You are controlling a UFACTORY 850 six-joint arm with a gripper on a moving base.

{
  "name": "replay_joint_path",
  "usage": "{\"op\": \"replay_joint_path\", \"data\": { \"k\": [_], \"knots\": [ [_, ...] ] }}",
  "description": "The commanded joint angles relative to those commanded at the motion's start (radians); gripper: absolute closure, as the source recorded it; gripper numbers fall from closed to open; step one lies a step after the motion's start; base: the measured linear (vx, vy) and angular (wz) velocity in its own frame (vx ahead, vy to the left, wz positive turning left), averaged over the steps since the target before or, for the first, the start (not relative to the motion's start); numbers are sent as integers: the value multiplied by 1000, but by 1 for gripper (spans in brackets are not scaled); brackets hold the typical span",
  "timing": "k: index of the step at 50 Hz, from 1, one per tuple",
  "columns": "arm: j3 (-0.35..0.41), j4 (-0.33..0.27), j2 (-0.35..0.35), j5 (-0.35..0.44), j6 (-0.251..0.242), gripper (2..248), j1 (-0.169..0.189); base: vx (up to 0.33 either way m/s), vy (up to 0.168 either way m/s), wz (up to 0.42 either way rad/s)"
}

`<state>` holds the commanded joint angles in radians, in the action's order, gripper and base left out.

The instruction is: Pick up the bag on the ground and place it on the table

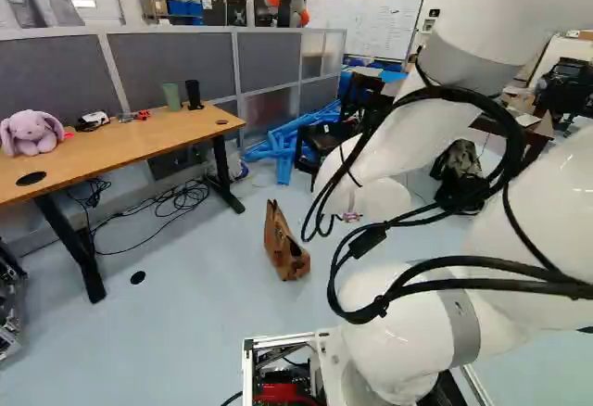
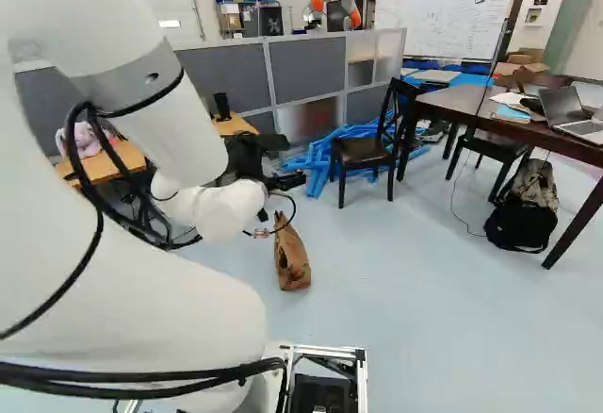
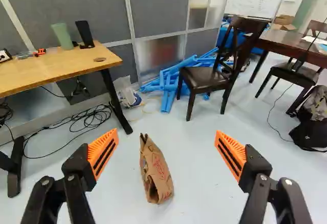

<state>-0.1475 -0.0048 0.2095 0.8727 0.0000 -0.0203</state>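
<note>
Two orange-padded fingers [image 3: 103, 151] are being held well apart on the black gripper [image 2: 247, 160], twelve o'clock being taken as straight ahead of the base. In the wrist view, a brown paper bag [image 3: 157, 170] is being framed beyond these fingers, between their lines; it is being supported by the floor [image 3: 199, 183] at twelve o'clock. At ten to eleven o'clock, loose black cables [image 3: 104, 110] are being noted under and beside a light wooden table [image 3: 51, 70]. By its top, a purple plush rabbit [image 1: 33, 133], a green tumbler [image 1: 172, 96] and a black upright item [image 1: 194, 94] are being borne. At two o'clock, a patterned backpack [image 2: 534, 187] is being recorded on the floor beside a dark table [image 2: 452, 102], on which an open laptop [image 2: 562, 107] is being supported. At one o'clock, a dark chair [image 2: 365, 152] is being backed by heaped blue pieces [image 2: 320, 154]. Farther off, a grey partition [image 2: 306, 64] is being overlooked by another robot [image 2: 334, 3] at twelve o'clock, and a whiteboard [image 2: 448, 19] is being observed at one.
</note>
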Motion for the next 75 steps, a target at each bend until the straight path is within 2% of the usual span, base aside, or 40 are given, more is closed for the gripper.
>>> {"op": "replay_joint_path", "data": {
  "k": [14, 41, 75],
  "knots": [
    [-77, -7, -85, -19, 0, 3, -23, 0, 0, 0],
    [-231, -8, -263, -116, 0, 3, -63, 0, 0, 0],
    [-445, -8, -533, -122, 0, 3, -105, 0, 0, 0]
  ]
}}
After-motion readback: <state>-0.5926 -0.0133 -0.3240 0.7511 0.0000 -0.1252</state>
